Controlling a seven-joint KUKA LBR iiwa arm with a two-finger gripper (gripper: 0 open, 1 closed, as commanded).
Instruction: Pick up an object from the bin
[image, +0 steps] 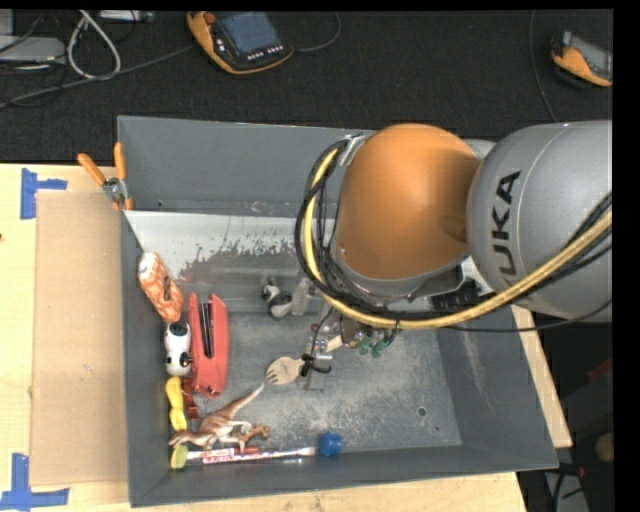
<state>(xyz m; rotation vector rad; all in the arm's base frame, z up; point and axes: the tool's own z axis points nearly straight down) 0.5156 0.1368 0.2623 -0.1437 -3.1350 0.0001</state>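
Big orange wrist cover (405, 200) and grey arm (540, 220) hide the rear right part of the bin (200, 150) and much of its floor. Most of the gripper (318, 362) is under the wrist. The beige fork-like thing (283, 372) meets it, contact unclear. The small white-and-black thing (278, 298) is partly behind cables, kind unclear. The blue bit (329, 444) by the front wall is too small to tell. Arm cut off at right.

Fork (283, 372) in bin (400, 405), just left of tool (318, 362).

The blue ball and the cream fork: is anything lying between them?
No. In the camera view, bare grey bin floor separates the blue ball from the cream fork.
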